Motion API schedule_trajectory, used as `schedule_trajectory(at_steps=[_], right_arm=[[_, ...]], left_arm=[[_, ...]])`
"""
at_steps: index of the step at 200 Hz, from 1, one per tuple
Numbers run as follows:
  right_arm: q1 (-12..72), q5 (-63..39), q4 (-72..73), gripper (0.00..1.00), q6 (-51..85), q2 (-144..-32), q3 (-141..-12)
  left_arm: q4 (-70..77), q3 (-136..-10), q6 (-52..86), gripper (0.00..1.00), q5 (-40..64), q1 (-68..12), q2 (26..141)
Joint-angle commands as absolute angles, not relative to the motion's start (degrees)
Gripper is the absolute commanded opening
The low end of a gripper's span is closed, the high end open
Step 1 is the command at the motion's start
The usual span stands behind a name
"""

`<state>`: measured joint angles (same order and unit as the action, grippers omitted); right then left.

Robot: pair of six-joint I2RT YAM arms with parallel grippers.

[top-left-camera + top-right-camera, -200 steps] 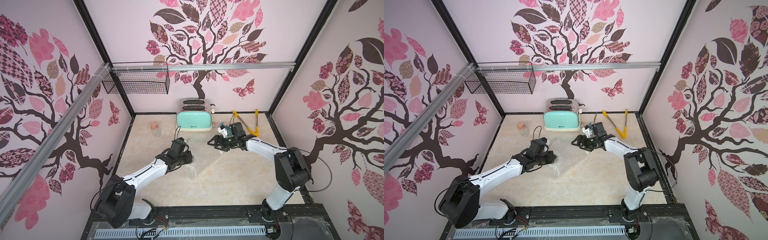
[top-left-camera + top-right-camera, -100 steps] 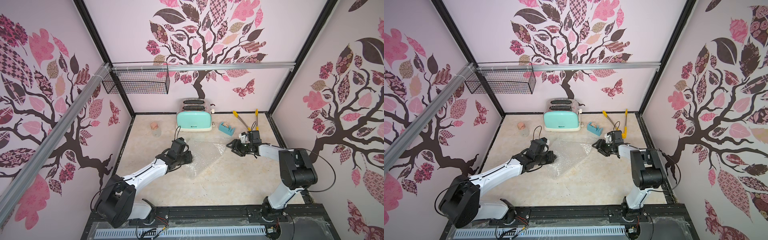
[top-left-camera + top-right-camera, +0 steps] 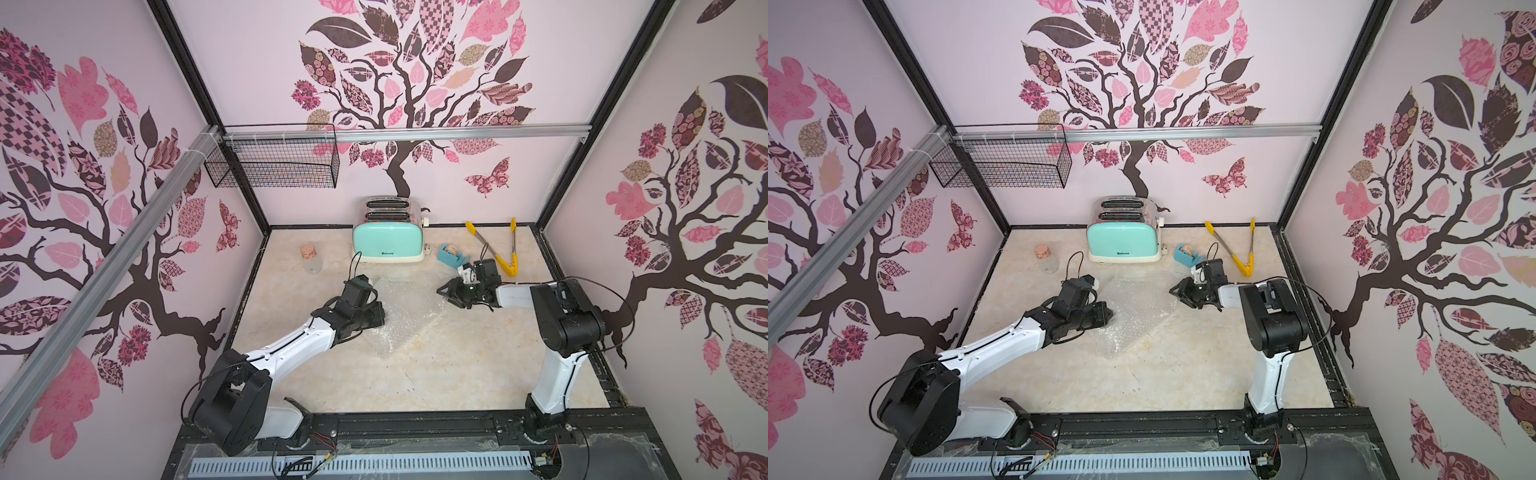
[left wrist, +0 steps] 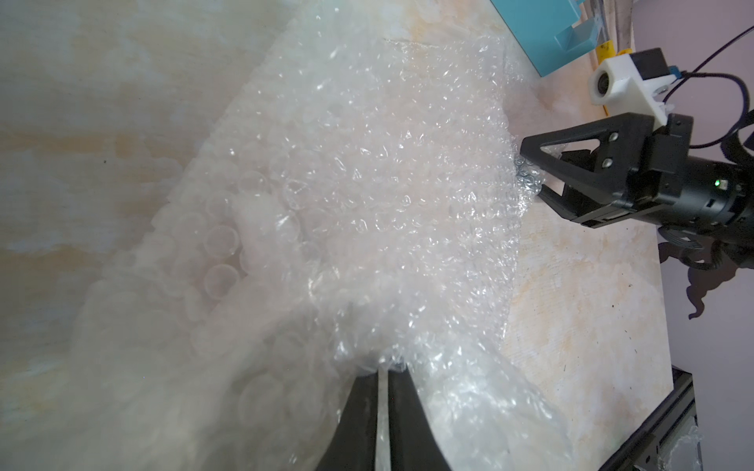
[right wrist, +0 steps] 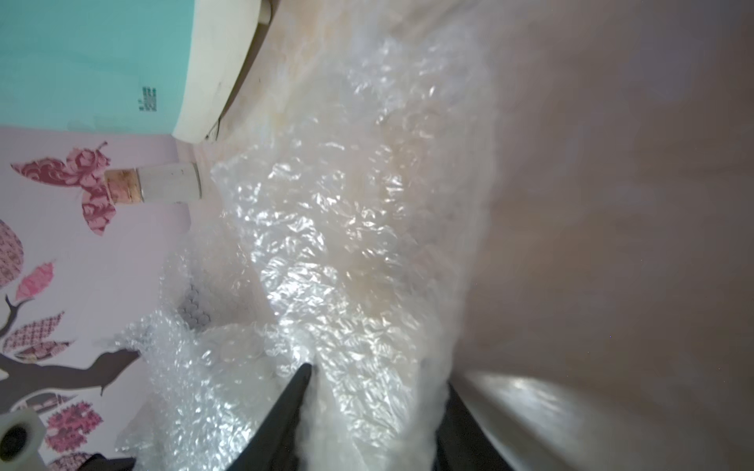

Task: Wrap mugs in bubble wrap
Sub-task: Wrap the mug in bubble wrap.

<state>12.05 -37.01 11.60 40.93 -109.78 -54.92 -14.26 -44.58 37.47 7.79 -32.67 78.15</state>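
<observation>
On the marbled counter (image 3: 457, 365) the bubble wrap (image 3: 401, 309) lies crumpled between the two arms. The left gripper (image 4: 381, 373) is clenched on its near edge, and the right gripper (image 4: 530, 175) has its jaws parted astride the opposite edge, not pinching it. Behind the sheet stand a cork-stoppered jar (image 3: 311, 259), a mint toaster (image 3: 388, 241) and a blue tape dispenser (image 3: 451, 255) – the yellow tongs (image 3: 498, 249) lie just behind the right arm – with a wire basket (image 3: 274, 166) on the back wall. In both top views the clear sheet fades into the pale counter, and what its folds cover cannot be made out.
</observation>
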Motion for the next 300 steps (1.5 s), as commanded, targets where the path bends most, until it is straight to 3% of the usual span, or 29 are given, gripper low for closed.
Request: schedule_trajectory(at_steps=[1,30,90,173,228,300], right_arm=[[12.22,-37.16,13.81,0.23,42.41,-109.73,-55.26],[12.47,-38.06,14.11,0.00,41.92,-103.94,-55.39],[18.17,-43.53,14.59,0.00,42.89,-94.87,-56.87],[34.52,-49.88,12.67,0.00,41.56,-94.36,-60.21],[37.27,-51.15,18.66,0.00,45.65,-97.03,-56.18],[39.02,-50.35,16.08,0.00,45.29,-103.79,-54.86]], left_arm=[[-15.14,-45.93,36.56,0.12,7.34,-32.78,78.30],[-15.03,-45.75,36.36,0.12,7.32,-32.87,78.31],[-14.64,-45.33,36.29,0.12,7.32,-32.87,77.81],[-12.94,-44.09,36.91,0.12,7.12,-32.87,75.78],[-9.58,-41.27,38.45,0.10,6.40,-32.87,72.47],[-7.35,-39.07,40.40,0.05,5.23,-32.87,69.69]])
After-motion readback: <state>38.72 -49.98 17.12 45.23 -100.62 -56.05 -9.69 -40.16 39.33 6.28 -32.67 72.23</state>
